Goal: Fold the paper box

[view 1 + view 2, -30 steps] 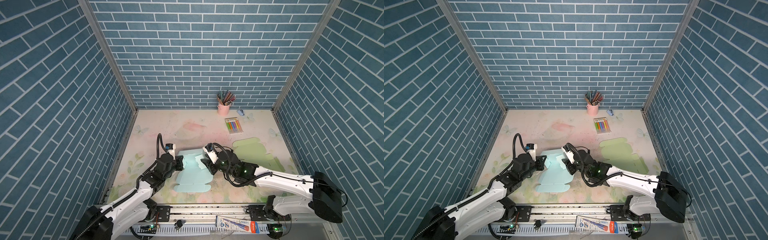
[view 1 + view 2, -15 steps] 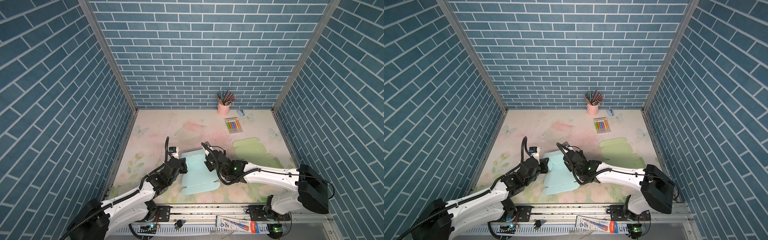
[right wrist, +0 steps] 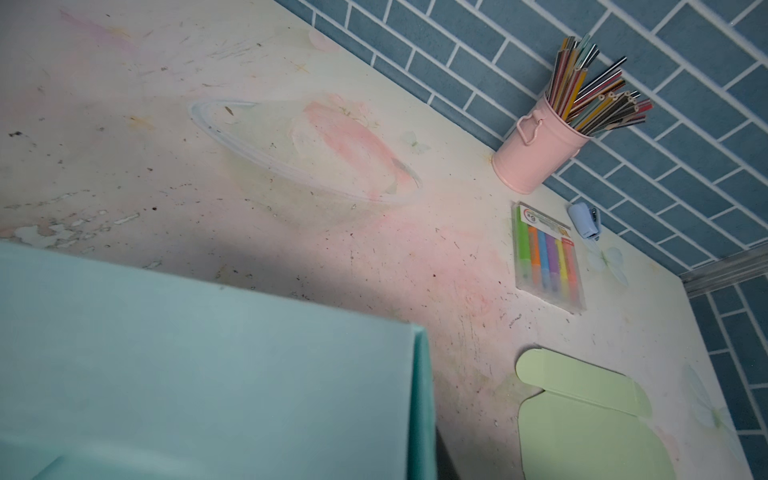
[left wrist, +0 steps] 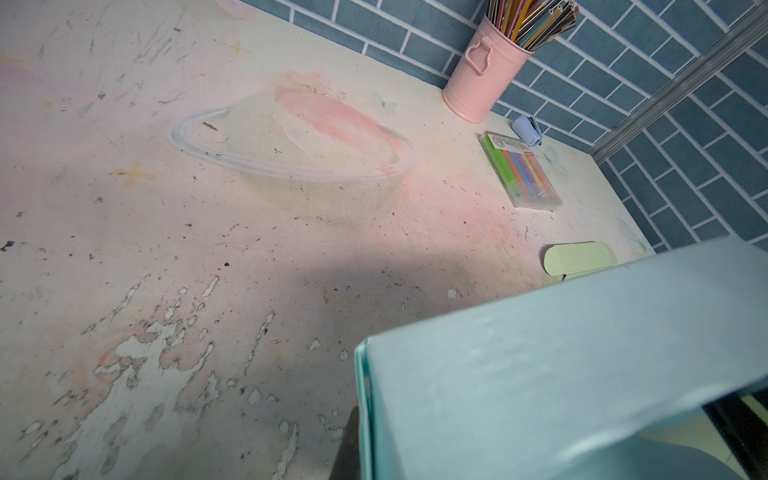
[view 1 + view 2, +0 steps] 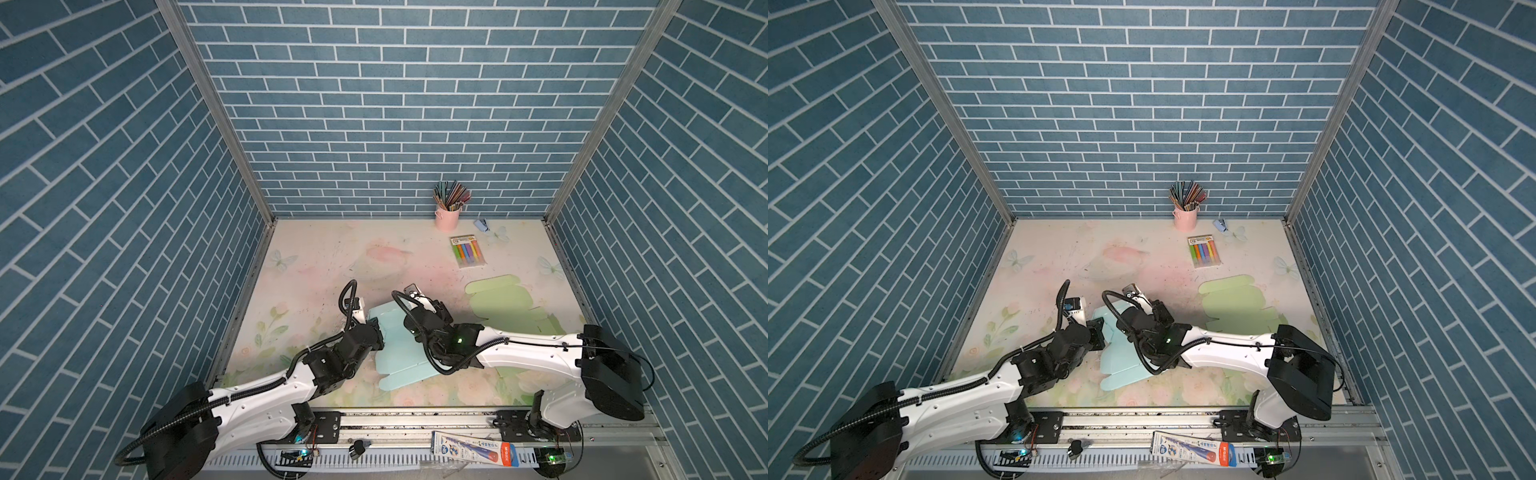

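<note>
Tool on left arm (image 5: 376, 336) is clenched, apparently pinching the left wall of the blue paper box (image 5: 399, 353). Box sits front-centre on the surface (image 5: 324, 266) between both tools, long axis front to back, near flaps flat. Right tool (image 5: 417, 322) is at the box's right side; cannot tell if it grips. Green flat sheet (image 5: 503, 303) lies just right. Marker pack (image 5: 467, 251) and pencil cup (image 5: 447, 216) sit far back, so nothing blocks.
</note>
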